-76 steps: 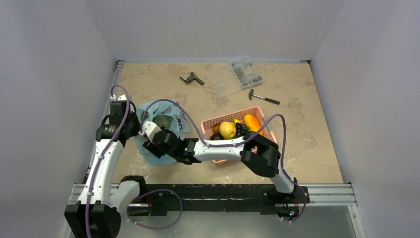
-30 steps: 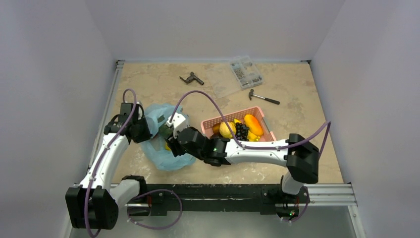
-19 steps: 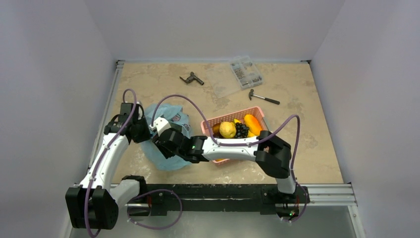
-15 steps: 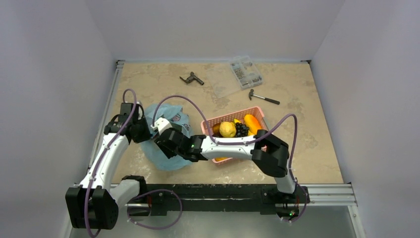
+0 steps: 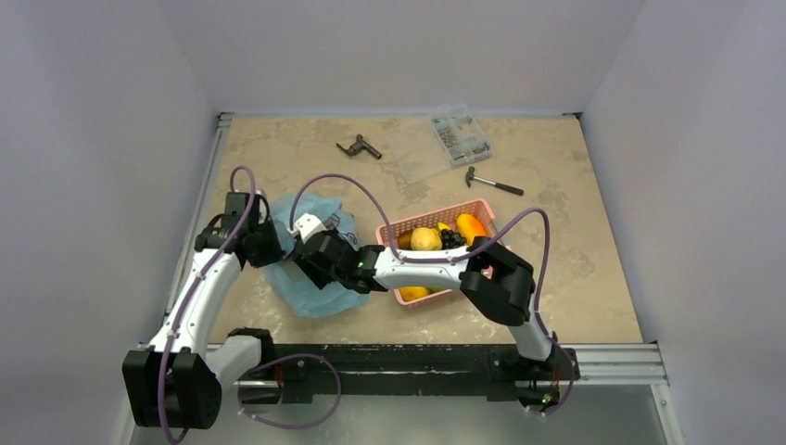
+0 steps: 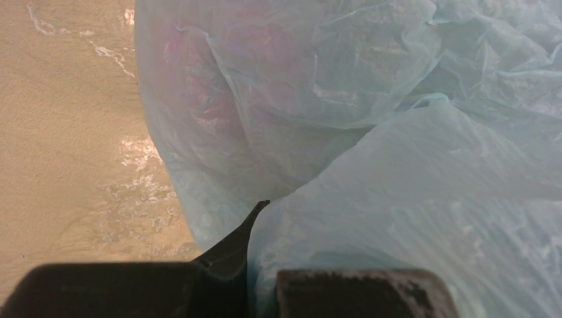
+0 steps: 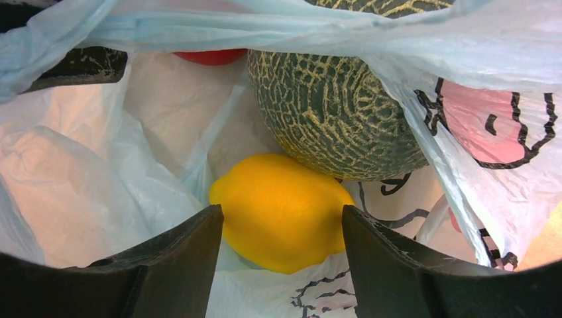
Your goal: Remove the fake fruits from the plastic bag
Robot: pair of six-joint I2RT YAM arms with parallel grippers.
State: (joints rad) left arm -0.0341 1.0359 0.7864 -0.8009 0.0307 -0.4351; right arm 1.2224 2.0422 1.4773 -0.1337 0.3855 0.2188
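Overhead view: the thin translucent pale blue plastic bag (image 5: 315,292) lies on the beige stone-patterned bench (image 5: 575,204), left of centre, just beside the pink slatted plastic basket (image 5: 408,225). Both arms reach to it.

Left end effector (image 6: 255,265) – jaws closed, with a fold of the bag's film pinched between them at the bag's left edge. A reddish shape shows dimly through the film in its wrist view; I cannot tell what it is.

Right end effector (image 7: 281,218) – jaws well apart, pointing into the mouth of the bag. It has hold of nothing that I can confirm. A glossy yellow plastic lemon (image 7: 281,209) lies in the gap just ahead of the fingertips; whether either finger touches it cannot be told.

Fruits, all inside the bag:
- large grey-green netted plastic melon (image 7: 331,99), directly behind the lemon and touching it;
- red plastic tomato-like ball (image 7: 211,57), only its lower edge visible under a fold of film, just left of the melon.

Pink motifs with dark lettering show on the bag wall to the right of the melon.

The basket holds yellow, orange and dark fruits. At the far side of the bench, well apart from the bag: a small hammer (image 5: 493,182), a clear compartment box (image 5: 461,133) and a black hand tool (image 5: 359,146).
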